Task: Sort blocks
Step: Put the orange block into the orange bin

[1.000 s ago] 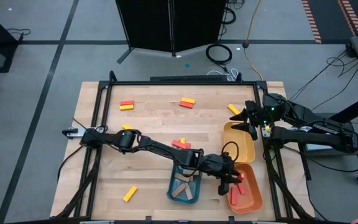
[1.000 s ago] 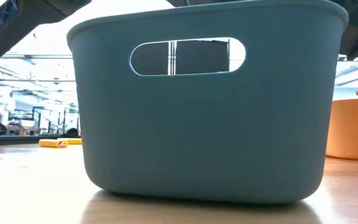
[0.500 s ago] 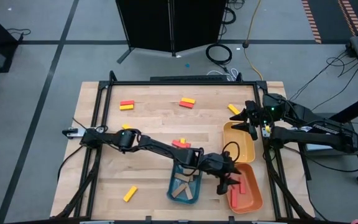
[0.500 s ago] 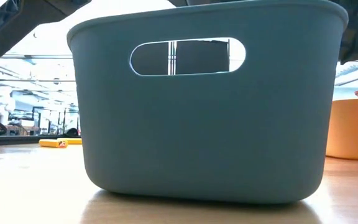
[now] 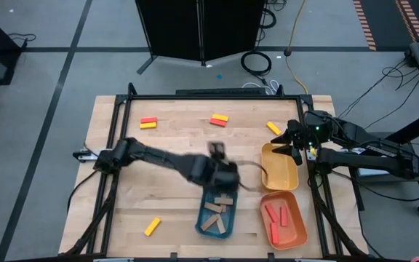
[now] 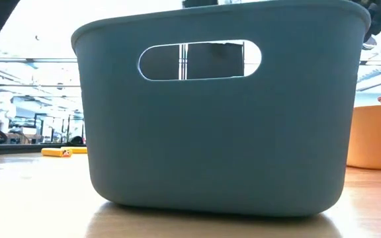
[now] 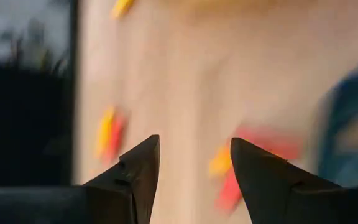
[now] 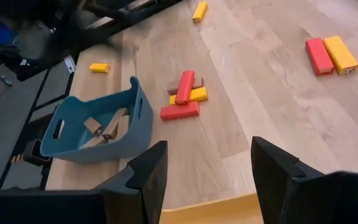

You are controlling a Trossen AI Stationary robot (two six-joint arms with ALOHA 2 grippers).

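The left tool [image 7: 189, 180] is open and empty above the small red and yellow wooden blocks [image 8: 185, 96] clustered mid-worktop, just beyond the blue plastic tray [image 5: 215, 216]. Descending fast, it could scatter them. The right tool [image 8: 209, 180], open and empty, waits over the yellow tray [image 5: 280, 167].

**Wood, plastic and dark metal**

The bench [image 5: 173, 142] is pale wood with a visible grain and a smooth, slightly shiny top, edged by a dark metal frame [image 5: 195, 95]. The blue tray [image 6: 217, 112] looks like matt moulded plastic; the orange tray [image 5: 297, 236] and yellow tray [image 5: 291, 178] look alike. The blocks [image 8: 185, 94] are painted or plain wood, smooth-faced.
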